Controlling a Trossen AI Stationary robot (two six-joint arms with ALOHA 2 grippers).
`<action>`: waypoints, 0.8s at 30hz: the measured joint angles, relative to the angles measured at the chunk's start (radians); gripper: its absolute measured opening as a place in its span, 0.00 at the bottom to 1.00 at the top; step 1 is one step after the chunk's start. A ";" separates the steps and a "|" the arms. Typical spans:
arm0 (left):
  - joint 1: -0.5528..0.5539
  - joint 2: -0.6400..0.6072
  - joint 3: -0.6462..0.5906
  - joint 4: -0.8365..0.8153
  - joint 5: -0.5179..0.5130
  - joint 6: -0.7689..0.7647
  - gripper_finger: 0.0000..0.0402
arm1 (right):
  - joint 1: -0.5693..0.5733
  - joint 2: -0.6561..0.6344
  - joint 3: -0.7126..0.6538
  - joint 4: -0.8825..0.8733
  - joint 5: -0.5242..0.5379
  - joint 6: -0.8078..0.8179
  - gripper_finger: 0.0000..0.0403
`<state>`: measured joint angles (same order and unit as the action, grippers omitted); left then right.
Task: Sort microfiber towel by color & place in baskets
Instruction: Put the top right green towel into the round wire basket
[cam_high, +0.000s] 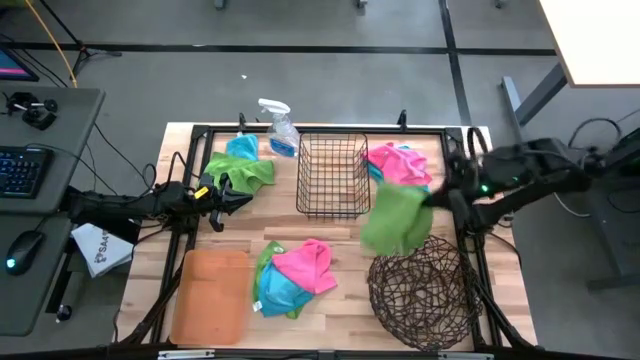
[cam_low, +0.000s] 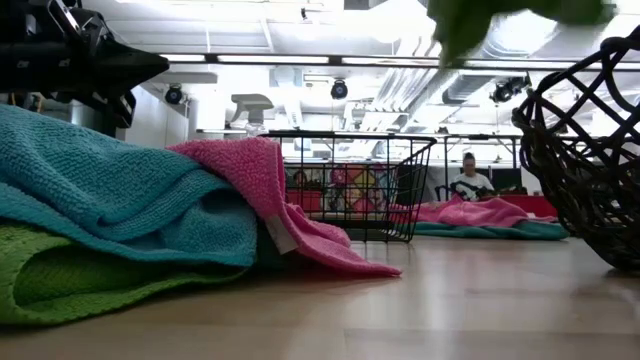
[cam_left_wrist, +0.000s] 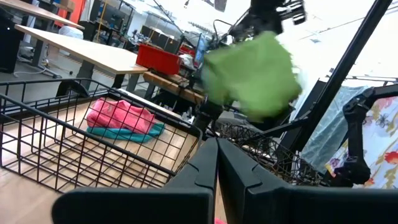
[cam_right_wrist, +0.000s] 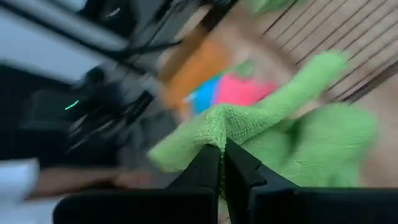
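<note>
My right gripper (cam_right_wrist: 222, 149) is shut on a bright green microfiber towel (cam_high: 395, 220), which hangs in the air between the black wire basket (cam_high: 333, 175) and the round twig basket (cam_high: 425, 290). A pink and teal pile (cam_high: 400, 165) lies at the far right, a green and teal pile (cam_high: 240, 165) at the far left, and a pink, teal and green pile (cam_high: 290, 275) near the front. The orange tray (cam_high: 210, 295) lies front left. My left gripper (cam_high: 225, 195) waits shut at the left, beside the green and teal pile. My right gripper pinches a bunched-up fold of the green towel (cam_right_wrist: 217, 134) between its two fingers, coming from the table's right and slanting down. The towel hangs slack below the fingers, lifted clear of the table (cam_left_wrist: 252, 74).
A clear spray bottle (cam_high: 280, 128) stands at the far edge, left of the wire basket. The table's black frame rails (cam_high: 470, 230) run along both sides. Bare wood (cam_high: 345, 250) lies between the front pile and the twig basket.
</note>
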<state>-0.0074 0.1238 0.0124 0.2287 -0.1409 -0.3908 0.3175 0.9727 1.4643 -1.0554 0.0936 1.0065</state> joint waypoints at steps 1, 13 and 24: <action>0.000 0.000 0.000 0.000 0.000 0.000 0.00 | 0.043 0.007 0.000 0.008 -0.012 0.032 0.00; 0.000 0.000 0.000 0.000 0.000 0.000 0.00 | 0.431 0.226 -0.029 -0.209 -0.112 0.353 0.00; 0.000 0.000 0.000 0.000 0.000 0.000 0.00 | 0.490 0.400 -0.143 -0.178 -0.206 0.334 0.00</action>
<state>-0.0072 0.1239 0.0127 0.2287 -0.1410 -0.3908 0.8073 1.3731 1.3211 -1.2334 -0.1120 1.3409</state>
